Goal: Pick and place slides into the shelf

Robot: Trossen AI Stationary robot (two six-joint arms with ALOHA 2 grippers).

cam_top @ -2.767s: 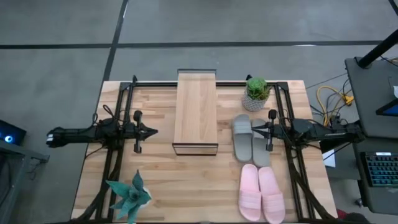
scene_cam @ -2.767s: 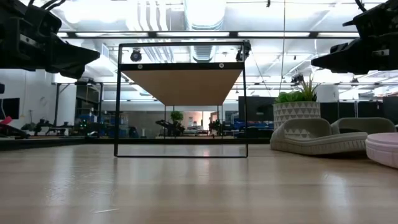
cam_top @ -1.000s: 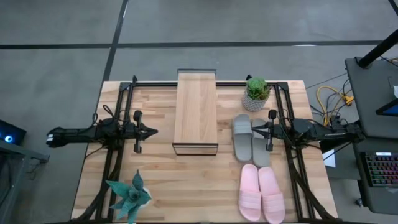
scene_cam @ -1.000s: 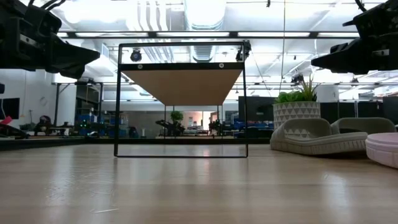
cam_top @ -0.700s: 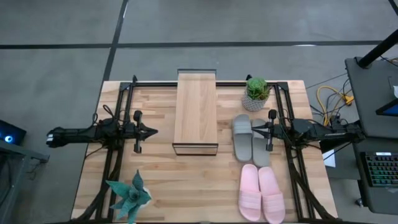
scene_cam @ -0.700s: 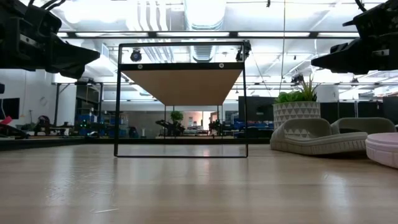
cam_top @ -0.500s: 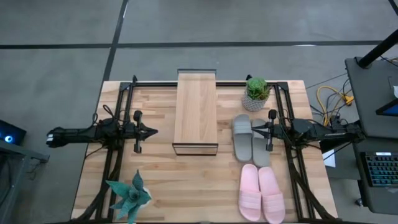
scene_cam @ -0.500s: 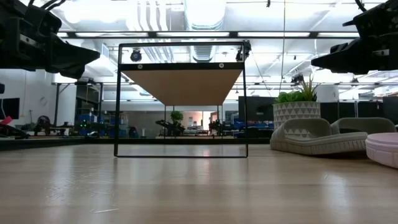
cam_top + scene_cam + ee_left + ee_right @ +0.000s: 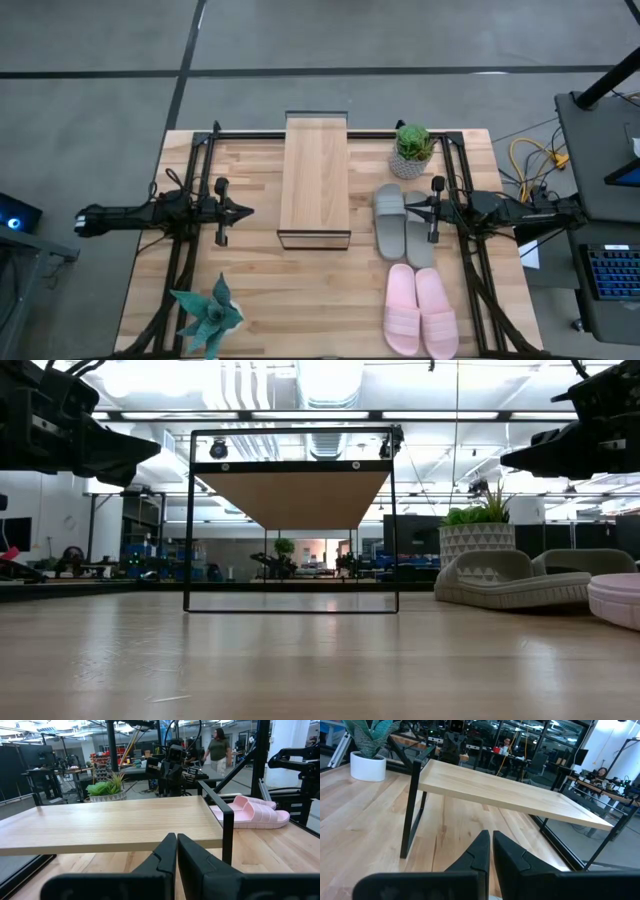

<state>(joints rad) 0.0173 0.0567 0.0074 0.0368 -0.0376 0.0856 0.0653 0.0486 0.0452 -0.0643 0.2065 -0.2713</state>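
Note:
The shelf (image 9: 315,180), a light wood plank on a thin black frame, stands at the table's middle, toward the far edge. A grey pair of slides (image 9: 401,224) lies soles down to its right, and a pale pink pair (image 9: 420,311) rests near the front right edge. My left gripper (image 9: 248,210) hovers shut to the shelf's left, above the table. Over the grey slides, my right gripper (image 9: 404,208) hangs shut and touches nothing. The wrist views show each gripper's fingers closed together, left gripper (image 9: 176,845), right gripper (image 9: 491,842).
A white pot with a green plant (image 9: 411,150) stands at the far right, behind the grey slides. Another potted plant (image 9: 208,315) sits at the near left corner. Black arm frames (image 9: 190,190) run along both table sides. People show in the room beyond.

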